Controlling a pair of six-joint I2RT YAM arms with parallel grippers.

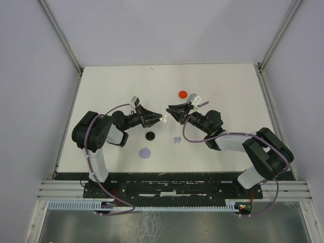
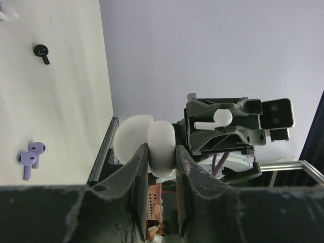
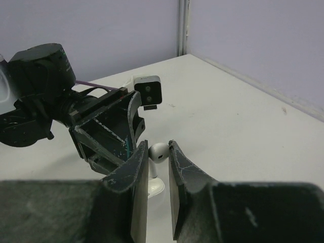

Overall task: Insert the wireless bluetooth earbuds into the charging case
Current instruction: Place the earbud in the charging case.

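Observation:
My left gripper is shut on the white charging case, whose lid stands open; both are held above the table. Facing it, my right gripper is shut on a white earbud, its stem pointing down toward the case just below. From above, the two grippers meet tip to tip at mid-table with the case between them. A lavender pair of earbuds lies on the table close by, and a black earbud lies farther off.
A red round disc lies behind the right gripper. A black disc and a lavender disc lie in front of the left gripper. The table is walled by grey panels at the back and sides.

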